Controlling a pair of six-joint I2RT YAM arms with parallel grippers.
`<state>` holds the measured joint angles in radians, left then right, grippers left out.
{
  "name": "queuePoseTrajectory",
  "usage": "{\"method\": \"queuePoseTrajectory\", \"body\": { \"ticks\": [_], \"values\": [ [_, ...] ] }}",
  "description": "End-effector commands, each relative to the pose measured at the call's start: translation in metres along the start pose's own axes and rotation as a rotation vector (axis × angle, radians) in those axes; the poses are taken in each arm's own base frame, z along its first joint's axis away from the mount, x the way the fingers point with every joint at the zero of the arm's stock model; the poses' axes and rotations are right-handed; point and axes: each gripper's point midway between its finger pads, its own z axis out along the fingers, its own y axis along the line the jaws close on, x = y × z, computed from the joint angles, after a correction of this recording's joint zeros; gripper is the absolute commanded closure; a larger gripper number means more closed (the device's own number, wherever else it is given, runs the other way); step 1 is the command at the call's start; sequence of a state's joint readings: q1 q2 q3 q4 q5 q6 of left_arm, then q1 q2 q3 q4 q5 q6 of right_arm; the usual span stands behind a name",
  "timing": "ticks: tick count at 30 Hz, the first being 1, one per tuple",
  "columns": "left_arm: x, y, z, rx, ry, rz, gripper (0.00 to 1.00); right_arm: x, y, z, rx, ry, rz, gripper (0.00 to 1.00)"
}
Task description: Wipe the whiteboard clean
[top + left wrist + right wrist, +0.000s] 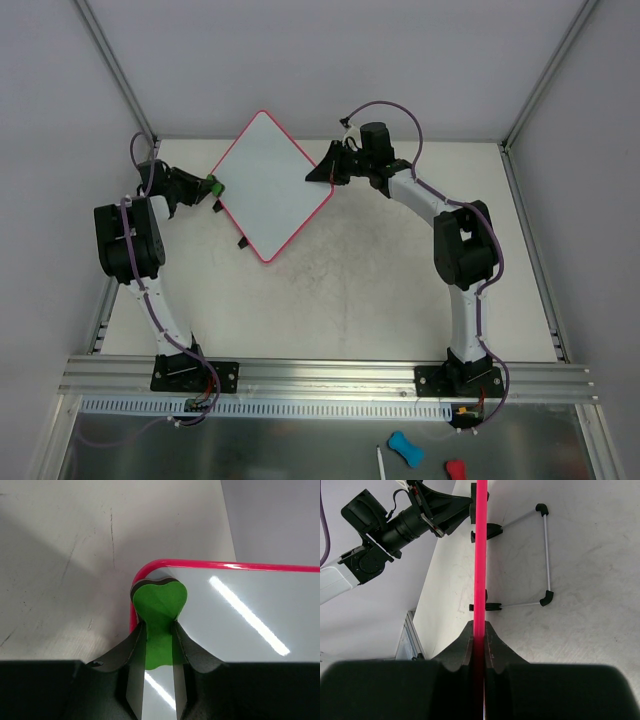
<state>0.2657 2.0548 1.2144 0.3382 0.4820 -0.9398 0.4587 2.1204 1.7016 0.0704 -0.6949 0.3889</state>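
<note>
The whiteboard, white with a pink-red rim, stands tilted on its wire stand at the back of the table; its face shows no marks. My left gripper is shut on a green eraser with a dark underside, pressed on the board's left corner. My right gripper is shut on the board's right edge; in the right wrist view the pink rim runs edge-on between my fingers. The board's face also shows in the left wrist view.
The board's wire stand with black feet rests on the table behind the board. A blue object, a red object and a white stick lie on the metal shelf in front of the arm bases. Grey walls enclose the table.
</note>
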Motion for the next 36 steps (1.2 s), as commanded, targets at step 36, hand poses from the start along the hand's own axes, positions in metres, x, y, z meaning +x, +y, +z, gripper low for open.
{"method": "queuePoseTrajectory", "body": {
  "ticks": [36],
  "values": [
    [0.09,0.003,-0.002,-0.044,0.176,-0.004,1.0,-0.013,0.034,-0.008,-0.071,-0.035,-0.125,1.0]
  ]
}}
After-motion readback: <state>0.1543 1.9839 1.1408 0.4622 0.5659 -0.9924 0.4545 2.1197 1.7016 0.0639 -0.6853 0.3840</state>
